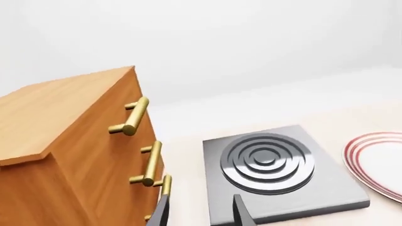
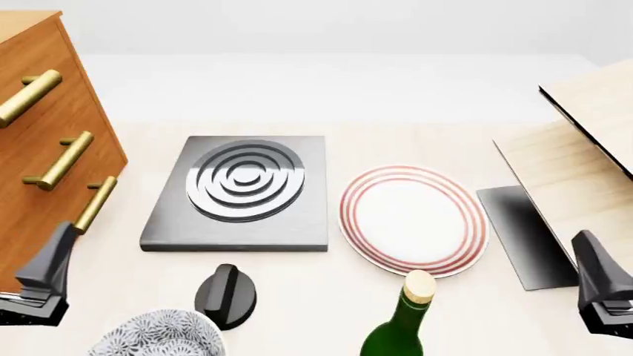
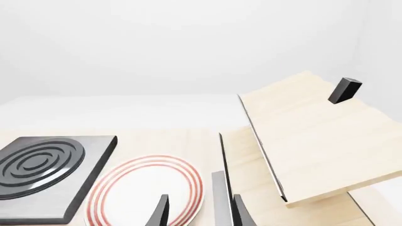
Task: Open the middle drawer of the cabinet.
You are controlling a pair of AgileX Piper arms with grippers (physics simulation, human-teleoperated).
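Orange-brown wood marks the cabinet [image 2: 44,141], standing at the table's far left with three brass bar handles stacked down its front. The middle drawer [image 2: 61,159] appears fully closed, its handle untouched. The left gripper [image 2: 44,278] sits low, near the cabinet's lower corner and clear of all three handles; the left wrist view shows its jaws apart and empty. The right gripper [image 2: 600,285] idles at the right edge beside the pale boards [image 2: 583,159], jaws likewise apart.

Risks noted: the handles are alike and closely stacked, so the lowest handle [image 2: 95,204], nearest the left gripper, could be taken by mistake. The hob [image 2: 242,193] lies just beside the cabinet and could obstruct the drawer's travel. An off-line pull may slip off the bar.
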